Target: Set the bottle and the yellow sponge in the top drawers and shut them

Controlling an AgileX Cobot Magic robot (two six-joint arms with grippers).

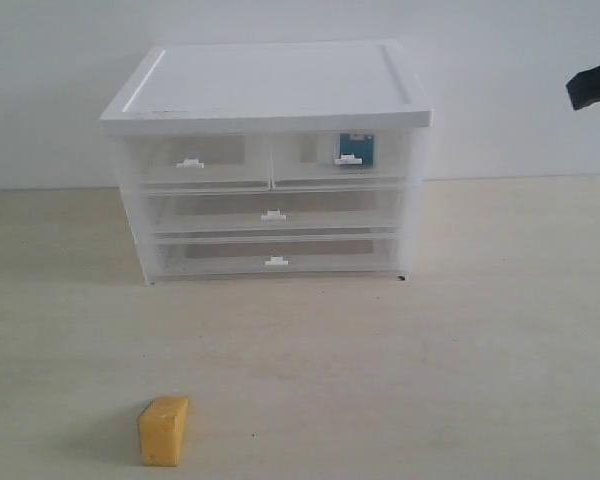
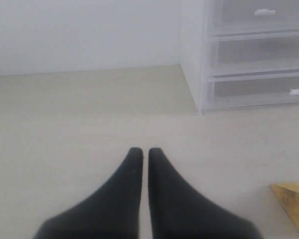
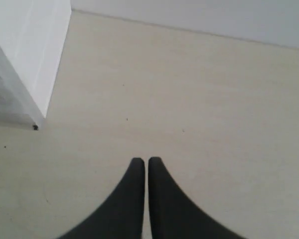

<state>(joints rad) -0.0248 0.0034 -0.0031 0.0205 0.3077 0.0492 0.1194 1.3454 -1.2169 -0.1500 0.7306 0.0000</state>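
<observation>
Sponge [image 1: 163, 430]: sits on the table [image 1: 450, 350], well in front of the cabinet [image 1: 270, 85] and toward its left side. Nothing touches it.

Bottle [image 1: 352, 148]: its teal label shows through the front of the right top drawer [image 1: 310, 165], which looks shut. That half of the job reads as done.

Left top drawer [image 1: 220, 165]: looks shut, with nothing visible inside.

Left gripper [image 2: 145, 152]: the 2 jaws are pressed together and empty, well above the table. The sponge is near, at the edge of its view.

Right gripper [image 3: 146, 162]: closed and empty, over bare table beside the cabinet's corner.

Judgement: the sponge is the step in hand.
- The drawer probably has to come out first, by hooking its small white handle [image 1: 189, 162] and pulling straight.
- For the pick, spread the jaws, straddle the 2 flat faces rather than the slope, and squeeze lightly, since the sponge will likely give.
</observation>
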